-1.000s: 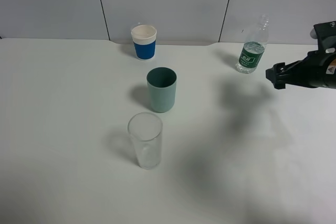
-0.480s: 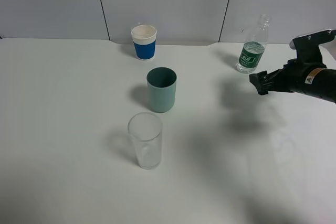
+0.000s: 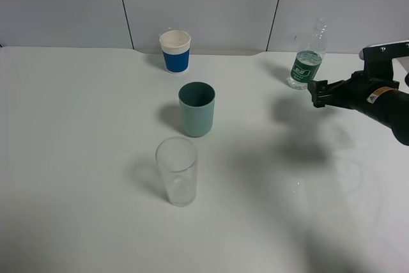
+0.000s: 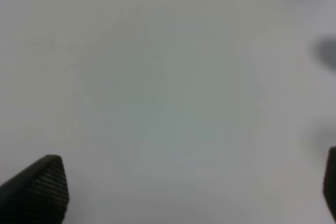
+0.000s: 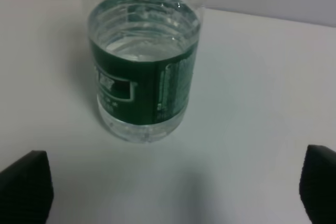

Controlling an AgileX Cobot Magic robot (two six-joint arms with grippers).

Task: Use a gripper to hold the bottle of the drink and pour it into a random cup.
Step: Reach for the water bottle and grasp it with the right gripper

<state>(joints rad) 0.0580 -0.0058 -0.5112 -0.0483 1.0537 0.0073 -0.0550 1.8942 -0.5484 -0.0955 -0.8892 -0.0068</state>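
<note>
Right gripper (image 3: 315, 93), jaws spread, just beside bottle (image 3: 306, 63)

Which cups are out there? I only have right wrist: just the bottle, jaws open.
Observer: Three in the high view, in a row left of the bottle: paper cup at the back, teal cup, clear glass nearest.
Operator: Upright?
Observer: All three upright, mouths up.
Operator: Other arm in the way?
Observer: No. The left gripper is outside the high view; its wrist view shows jaws open over bare table.
</note>
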